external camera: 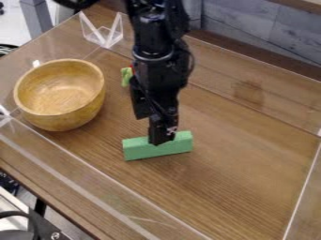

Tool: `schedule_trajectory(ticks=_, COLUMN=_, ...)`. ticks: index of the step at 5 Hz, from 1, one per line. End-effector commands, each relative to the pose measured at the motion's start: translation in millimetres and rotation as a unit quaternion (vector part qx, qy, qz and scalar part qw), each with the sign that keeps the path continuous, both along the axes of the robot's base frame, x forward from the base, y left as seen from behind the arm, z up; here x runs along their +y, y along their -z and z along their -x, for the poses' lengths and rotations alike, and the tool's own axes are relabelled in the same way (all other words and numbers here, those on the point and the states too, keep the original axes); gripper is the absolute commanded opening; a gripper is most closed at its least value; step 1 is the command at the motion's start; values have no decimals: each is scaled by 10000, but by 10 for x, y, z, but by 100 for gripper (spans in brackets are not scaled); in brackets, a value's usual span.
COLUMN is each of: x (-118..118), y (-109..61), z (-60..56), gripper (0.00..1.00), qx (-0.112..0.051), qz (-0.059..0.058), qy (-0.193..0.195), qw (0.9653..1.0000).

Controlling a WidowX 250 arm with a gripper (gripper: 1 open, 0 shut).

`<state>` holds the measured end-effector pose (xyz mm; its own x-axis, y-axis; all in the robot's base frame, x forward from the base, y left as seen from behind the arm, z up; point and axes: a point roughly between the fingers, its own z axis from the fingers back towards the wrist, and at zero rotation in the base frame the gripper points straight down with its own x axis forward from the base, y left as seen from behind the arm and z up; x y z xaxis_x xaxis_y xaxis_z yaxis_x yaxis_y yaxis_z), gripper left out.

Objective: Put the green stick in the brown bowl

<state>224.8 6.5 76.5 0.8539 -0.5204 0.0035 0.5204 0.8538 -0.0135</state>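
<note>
- Green, matte and flat-sided, the green stick (156, 145) lies on the wooden table (238, 178), a little nearer than the middle of the scene and to the right of the brown bowl (58, 93).
- It is seen as a plain rectangular bar, its long side running left to right with the right end turned slightly toward the far side; no markings are visible on it.
- The gripper (160, 134) is held pointing straight down over the bar's middle, its black fingers reaching the bar's top edge; whether contact is made cannot be told.
- The fingers are spread wide and nothing is pinched between them; the bar rests with its full weight on the table.
- This placement is judged to be a pre-grasp alignment: the fingers are brought down over the bar's narrow width so that it can be clamped across its short dimension.
- The bowl stands upright at the left, well apart from the bar, round and thick-walled, of light wood with visible grain, and its inside is seen to be empty.
- A red toy fruit (130, 75) is mostly hidden behind the arm, between bowl and gripper, and is not involved.
- The task is judged to be at its start, with grasping, lifting and carrying leftward to the bowl not yet done.
</note>
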Motion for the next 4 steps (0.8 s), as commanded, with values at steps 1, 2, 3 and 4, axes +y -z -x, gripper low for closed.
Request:
schedule_trajectory(ticks=1, x=51, y=-28, z=-39, gripper=100, qx=-258, qz=48, qy=208, qw=9994)
schedule_trajectory(ticks=2, x=84, y=39, z=-50, gripper=100, qx=-260, qz=82, qy=252, qw=9993)
schedule_trajectory(ticks=3, x=74, y=114, z=-134, gripper=100, qx=-254, qz=106, qy=232, qw=9994)
schedule_trajectory(ticks=4, x=60, y=163, z=-220, gripper=100, qx=-258, qz=117, qy=176, qw=9994)
